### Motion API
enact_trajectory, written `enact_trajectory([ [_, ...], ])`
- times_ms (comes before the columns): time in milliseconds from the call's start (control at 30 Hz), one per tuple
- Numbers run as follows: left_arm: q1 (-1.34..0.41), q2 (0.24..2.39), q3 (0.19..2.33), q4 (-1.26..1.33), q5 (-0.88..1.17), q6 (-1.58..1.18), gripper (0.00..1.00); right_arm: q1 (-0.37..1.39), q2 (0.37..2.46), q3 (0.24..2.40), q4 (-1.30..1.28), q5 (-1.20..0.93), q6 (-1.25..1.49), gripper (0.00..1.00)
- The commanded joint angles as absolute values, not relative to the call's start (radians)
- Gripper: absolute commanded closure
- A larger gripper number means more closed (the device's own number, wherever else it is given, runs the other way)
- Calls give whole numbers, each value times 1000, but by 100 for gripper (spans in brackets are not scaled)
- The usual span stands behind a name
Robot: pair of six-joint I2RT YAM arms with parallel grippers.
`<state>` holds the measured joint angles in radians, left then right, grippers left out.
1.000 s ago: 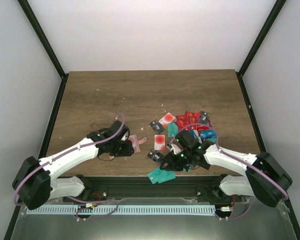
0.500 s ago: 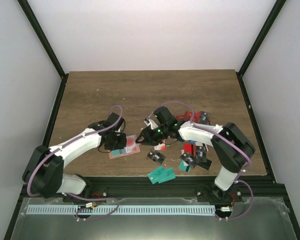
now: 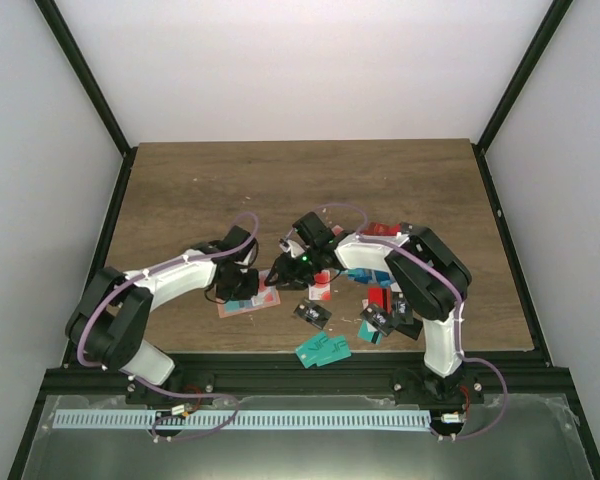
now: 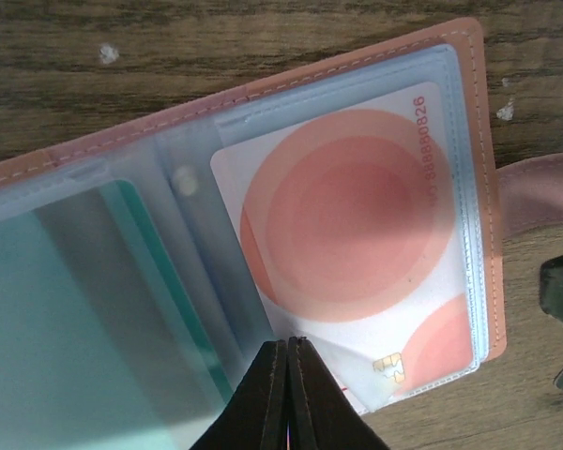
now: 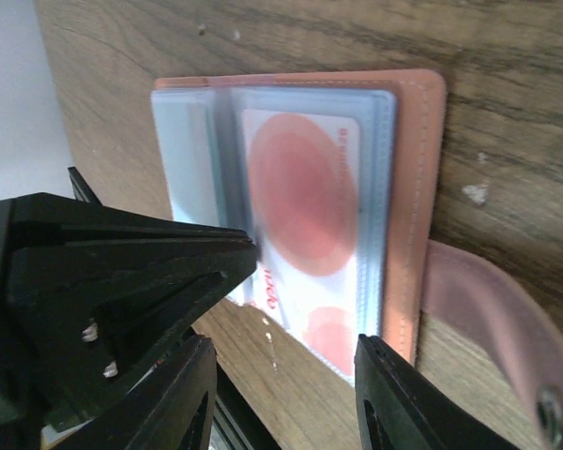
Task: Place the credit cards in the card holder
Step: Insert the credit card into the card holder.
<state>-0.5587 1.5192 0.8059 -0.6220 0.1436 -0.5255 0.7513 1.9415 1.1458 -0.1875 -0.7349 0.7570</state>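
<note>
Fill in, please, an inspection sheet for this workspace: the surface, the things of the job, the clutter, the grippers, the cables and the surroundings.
Surface: wooden table, brown.
Job's things: card holder lies open; one pocket holds a white card with red circles, another a teal card; loose cards lie to its right.
Clutter: pale crumbs on the wood.
Grippers: left gripper shut, tips over the pockets; right gripper open, empty, above the holder.
Cables: a purple cable loops above each arm.
Surroundings: white walls, black posts.
</note>
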Motion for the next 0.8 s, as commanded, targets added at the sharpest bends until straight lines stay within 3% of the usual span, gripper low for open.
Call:
enact_trajectory([
  [0, -554, 1539, 807, -581, 152, -496, 96, 761, 1976, 1186, -213, -722, 741, 57],
  [767, -554, 1578, 736, -525, 180, -485, 96, 762, 2010, 1253, -193, -770, 738, 58],
])
